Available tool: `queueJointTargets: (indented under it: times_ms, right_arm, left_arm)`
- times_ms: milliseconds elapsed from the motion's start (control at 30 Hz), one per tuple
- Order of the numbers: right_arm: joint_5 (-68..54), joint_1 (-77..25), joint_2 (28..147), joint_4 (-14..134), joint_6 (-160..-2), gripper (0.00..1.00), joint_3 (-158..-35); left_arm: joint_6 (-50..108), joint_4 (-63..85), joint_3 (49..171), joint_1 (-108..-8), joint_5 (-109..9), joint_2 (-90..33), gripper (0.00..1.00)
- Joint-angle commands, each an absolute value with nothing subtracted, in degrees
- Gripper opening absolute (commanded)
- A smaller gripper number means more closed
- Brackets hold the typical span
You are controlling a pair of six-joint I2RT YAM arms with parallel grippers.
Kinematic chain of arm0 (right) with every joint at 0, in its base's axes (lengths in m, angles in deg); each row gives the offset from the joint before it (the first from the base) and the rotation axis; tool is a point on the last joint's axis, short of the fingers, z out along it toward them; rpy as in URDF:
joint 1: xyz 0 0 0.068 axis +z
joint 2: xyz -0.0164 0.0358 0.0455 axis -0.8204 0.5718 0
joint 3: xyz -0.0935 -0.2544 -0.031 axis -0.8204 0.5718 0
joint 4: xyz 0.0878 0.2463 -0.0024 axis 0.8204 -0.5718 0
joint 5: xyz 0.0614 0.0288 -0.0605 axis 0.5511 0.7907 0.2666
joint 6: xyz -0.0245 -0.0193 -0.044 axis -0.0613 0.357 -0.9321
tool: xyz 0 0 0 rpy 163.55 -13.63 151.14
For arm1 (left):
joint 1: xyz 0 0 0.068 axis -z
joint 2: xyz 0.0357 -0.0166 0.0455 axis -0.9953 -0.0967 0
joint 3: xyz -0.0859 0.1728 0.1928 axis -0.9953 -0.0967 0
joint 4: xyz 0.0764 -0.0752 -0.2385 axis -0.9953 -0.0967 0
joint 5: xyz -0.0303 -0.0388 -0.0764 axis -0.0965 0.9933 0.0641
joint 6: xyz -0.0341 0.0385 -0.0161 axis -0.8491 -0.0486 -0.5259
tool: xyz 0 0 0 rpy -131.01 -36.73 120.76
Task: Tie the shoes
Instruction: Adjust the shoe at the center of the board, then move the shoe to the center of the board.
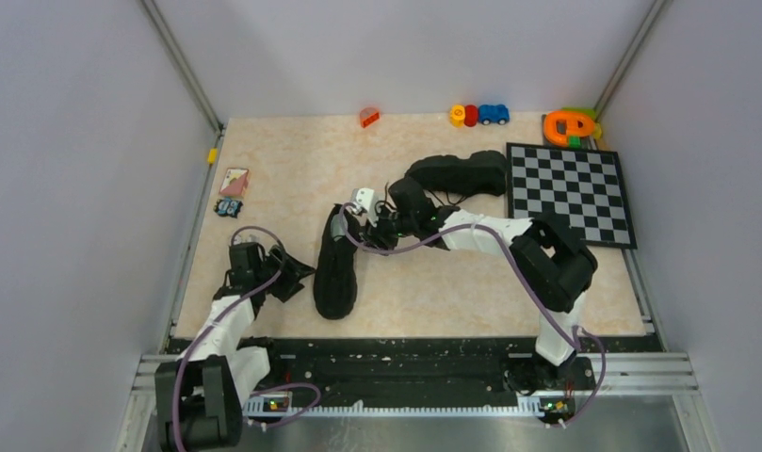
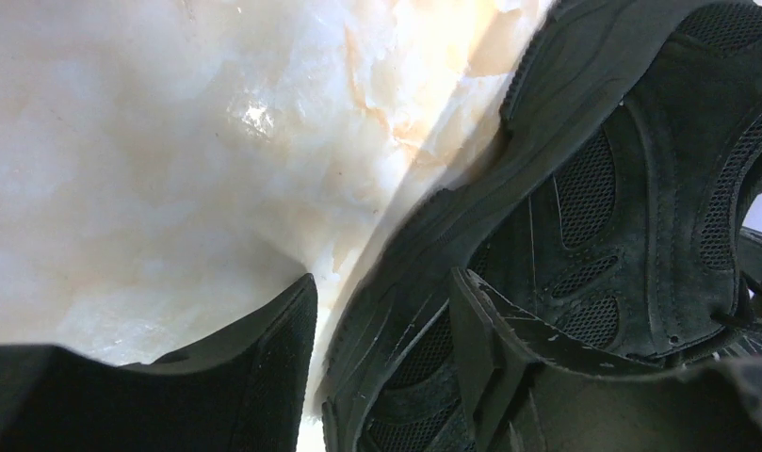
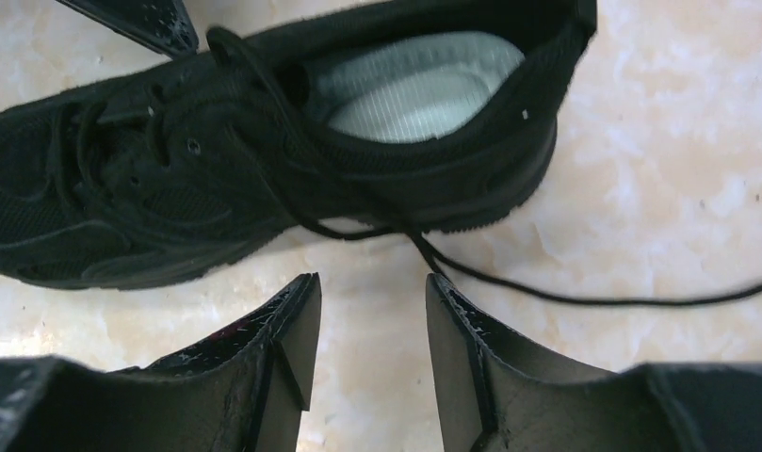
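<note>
Black near shoe [image 1: 336,273] lies lengthwise on the marbled surface [image 1: 264,160], toe toward the arm bases, heel far, laces loose and untied. Left fingers [image 2: 264,377] sit low at its left side, moderately apart. One is over bare surface, the other over the shoe's flank, with the sole edge between them. No closed grip is visible.

Right fingers [image 3: 264,367] hover at the shoe's right side, likewise apart and empty. One lace [image 3: 584,299] trails from the eyelets across the surface just beyond their tips. The pale insole [image 3: 414,85] shows in the opening. The second shoe [image 1: 457,174] lies farther off to the right, beside a checkerboard [image 1: 570,193]. Small toys [image 1: 478,115] line the far edge.

Assessment: the step in hand appears to be picking up a lace end. The right fingers should advance until the lace crosses their gap squarely. They should then lower to the surface and close on the lace alone, clear of the upper. The left fingers should steady the shoe by its sole so it does not slide under the pull.
</note>
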State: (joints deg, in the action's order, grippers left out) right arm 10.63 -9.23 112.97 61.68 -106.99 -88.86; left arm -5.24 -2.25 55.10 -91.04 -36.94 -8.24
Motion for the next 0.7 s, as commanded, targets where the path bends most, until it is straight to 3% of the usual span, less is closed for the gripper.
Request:
queueJointTargets:
  times_ms: [0, 233, 367, 400, 667]
  right_arm:
    - [14.02, -7.6, 115.82, 68.37, -109.52, 0.46, -93.46]
    - [16.68, -6.38, 118.58, 73.08, -108.79, 0.33, -94.32]
    - [18.96, -6.17, 117.37, 73.52, -108.96, 0.03, -93.75]
    - [19.38, -6.21, 116.42, 72.78, -109.02, 0.0, -93.57]
    - [21.08, -9.37, 103.09, 70.76, -100.7, 0.0, -86.45]
  left_arm:
    - [-6.46, -1.5, 53.89, -91.22, -40.26, -8.54, 0.58]
    - [-5.71, 1.58, 53.18, -91.22, -39.06, -12.29, 0.58]
    - [-5.35, 5.08, 53.33, -91.22, -37.12, -16.15, 0.58]
    - [-5.47, 6.34, 53.57, -91.22, -36.24, -17.35, 0.58]
    - [-11.04, 16.37, 54.7, -85.14, -35.84, -24.56, 0.57]
